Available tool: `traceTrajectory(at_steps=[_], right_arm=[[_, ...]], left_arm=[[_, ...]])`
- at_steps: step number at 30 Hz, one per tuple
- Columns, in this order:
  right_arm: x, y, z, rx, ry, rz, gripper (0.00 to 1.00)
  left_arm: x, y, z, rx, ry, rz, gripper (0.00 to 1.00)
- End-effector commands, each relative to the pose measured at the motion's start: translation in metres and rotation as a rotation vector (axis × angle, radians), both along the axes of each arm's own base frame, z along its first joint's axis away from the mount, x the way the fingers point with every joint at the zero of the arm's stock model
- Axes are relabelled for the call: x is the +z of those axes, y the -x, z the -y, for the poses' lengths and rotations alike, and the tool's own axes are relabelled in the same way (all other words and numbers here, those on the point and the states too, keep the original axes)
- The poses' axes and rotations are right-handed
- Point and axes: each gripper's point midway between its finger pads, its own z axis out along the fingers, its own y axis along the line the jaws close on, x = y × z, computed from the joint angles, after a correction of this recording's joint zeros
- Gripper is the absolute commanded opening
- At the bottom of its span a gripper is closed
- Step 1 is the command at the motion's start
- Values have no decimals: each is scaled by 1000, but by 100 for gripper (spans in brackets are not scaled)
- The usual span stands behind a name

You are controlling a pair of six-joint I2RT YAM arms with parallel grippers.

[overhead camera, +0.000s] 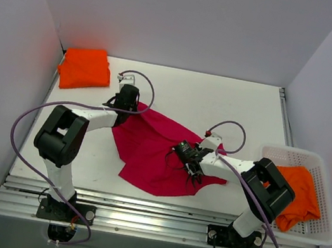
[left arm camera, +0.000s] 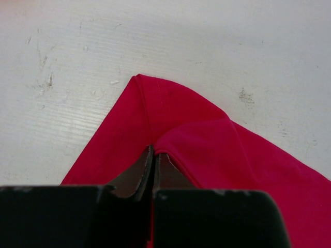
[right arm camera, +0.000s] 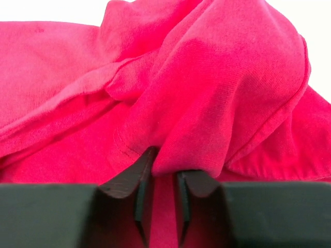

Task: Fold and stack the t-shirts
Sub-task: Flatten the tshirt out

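Nearest our bases, on the right, we see a white mesh basket (overhead camera: 321, 237) at the counter's (overhead camera: 221, 102) edge, holding a crumpled orange t-shirt (overhead camera: 301, 186) that lies inside it, below the rim. Just left of it, our right tool (right arm camera: 164, 166) is pinched on a bunched fold of the crimson-pink t-shirt (overhead camera: 148, 150); from the wrist view the cloth rises in a rumpled hump between the two narrowly parted fingers.

The crimson-pink t-shirt lies spread across the middle of the counter, mostly flat, with one point reaching toward the right arm.

Farther back, our left tool (left arm camera: 155, 157) is clamped on the shirt's far left corner, fingers almost together with a thin hem between them, the corner lying on the scuffed white surface.

At the far left corner sits a folded orange t-shirt (overhead camera: 84, 68), well apart from both tools.
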Motion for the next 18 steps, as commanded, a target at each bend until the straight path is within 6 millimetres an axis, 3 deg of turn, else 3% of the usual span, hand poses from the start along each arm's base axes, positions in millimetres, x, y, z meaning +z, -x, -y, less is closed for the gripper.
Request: traceTrajectory(at_steps=[1,4,13,18], right_arm=[[0,-2,14,-24,69,3,10],[1,-4,16,-28,73,5,0],[11,-9,18,-31,90,24,0],[27,-15,12,-21,83,48,0]], left_arm=[[6,-8,0,9,16,34,2],[4,-8,0,9,14,30,2],[4,-8,0,9,15,31,2],[5,-8,0,9,16,33,2]])
